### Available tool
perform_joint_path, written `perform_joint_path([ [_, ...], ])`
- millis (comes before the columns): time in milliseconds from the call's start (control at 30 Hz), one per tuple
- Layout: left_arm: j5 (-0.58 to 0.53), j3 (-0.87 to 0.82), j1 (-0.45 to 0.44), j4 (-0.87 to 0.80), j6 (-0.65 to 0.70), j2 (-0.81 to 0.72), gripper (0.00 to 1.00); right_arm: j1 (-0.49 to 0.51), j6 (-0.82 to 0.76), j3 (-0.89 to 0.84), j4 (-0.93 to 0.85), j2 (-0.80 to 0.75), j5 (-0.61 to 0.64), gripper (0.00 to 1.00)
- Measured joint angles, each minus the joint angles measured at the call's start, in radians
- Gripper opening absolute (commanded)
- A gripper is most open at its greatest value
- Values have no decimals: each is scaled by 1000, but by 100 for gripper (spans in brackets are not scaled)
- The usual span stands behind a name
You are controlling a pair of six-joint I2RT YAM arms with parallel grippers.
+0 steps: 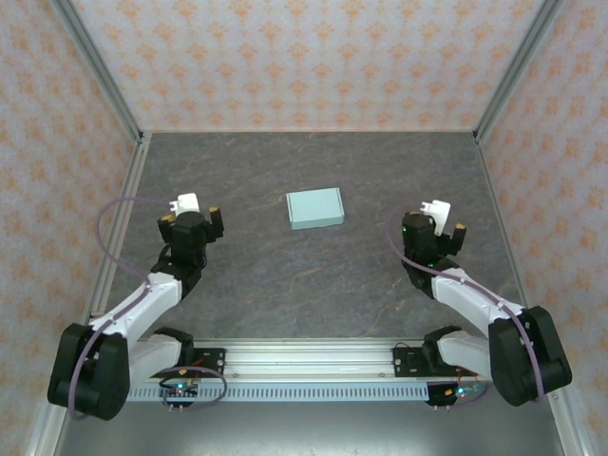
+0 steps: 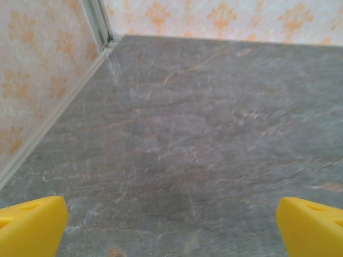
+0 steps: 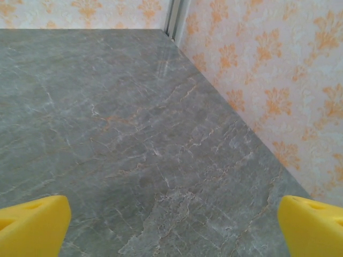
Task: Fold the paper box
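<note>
**Supervisor:** Report the workpiece position and appearance.

**Operator:** I see the paper box point(image 1: 314, 209) lying flat on the grey marbled tabletop point(image 1: 237, 275), near the middle. It sits between the two arms and beyond them, well apart from both. It is a pale mint-blue, flat rectangular box, turned slightly out of square with the tabletop edges. Its upper face looks plain; any print is too small for me to tell.

**Supervisor:** Report the claw states.

**Operator:** The left claw point(image 1: 192, 215) is spread apart and holds nothing. On my left wrist feed its yellow fingertips point(image 2: 32, 225) sit at opposite edges, with bare tabletop between them. The right claw point(image 1: 435, 224) is likewise apart, and its yellow fingertips point(image 3: 33, 224) frame bare tabletop beside the orange-patterned wall point(image 3: 268, 80).
</note>
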Motion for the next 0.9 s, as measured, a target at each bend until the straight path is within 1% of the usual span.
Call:
perform_joint_path([
  [100,64,-39,65,103,14,109,100,-45,-9,-34,78,46,-71,99],
  [167,98,-40,88,142,26,175,100,-64,-22,-35,122,87,-119,99],
  [333,177,-30,97,331,70,338,100,-96,-66,-42,259,140,-236,99],
  [400,206,-26,98,362,81,391,100,-114,-84,-48,319,158,-280,99],
  [533,259,-25,114,397,89,407,100,-154,-98,-66,424,195,-396,99],
  [667,288,-24,133,422,88,407,100,-190,-97,-89,533,285,-488,99],
  [800,305,-24,135,431,88,407,100,-214,-93,-84,565,362,-542,99],
  [900,307,-24,135,433,88,407,100,-254,-68,-42,522,385,-587,99],
])
